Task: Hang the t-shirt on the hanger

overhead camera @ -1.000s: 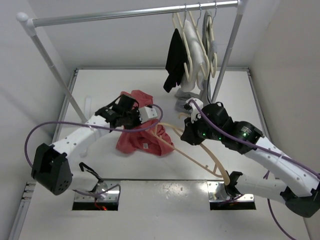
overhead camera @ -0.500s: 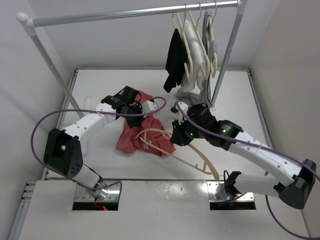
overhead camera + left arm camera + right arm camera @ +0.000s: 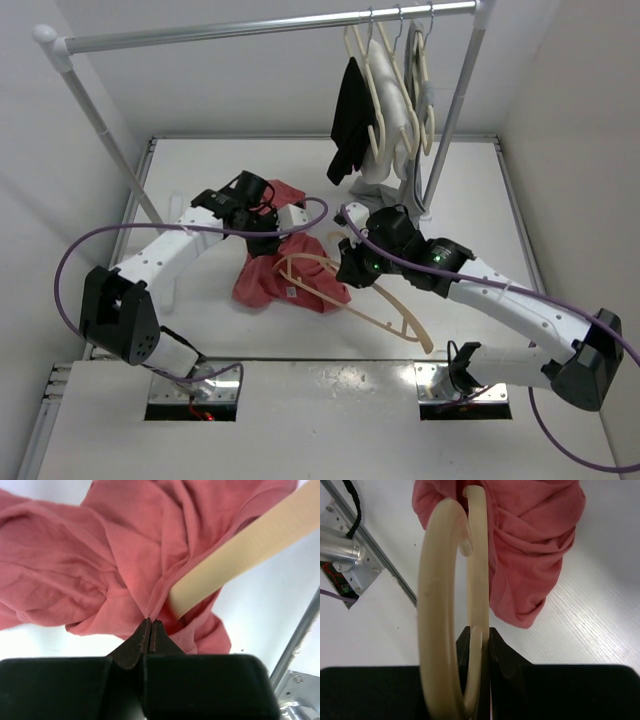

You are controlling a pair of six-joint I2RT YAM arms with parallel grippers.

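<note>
Overhead view, two wrist close-ups (sharing t-shirt (image 3: 100,555)).

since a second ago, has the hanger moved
Yes. The hanger has slid left, farther from the rack's right pole and further over the t-shirt.

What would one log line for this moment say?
left gripper: shut on t-shirt hem | right gripper: shut on hanger | hanger tip against t-shirt hem | t-shirt bunched, not yet on hanger

Bright, even overhead light; soft shadows, near foregrounds blurred.
</note>
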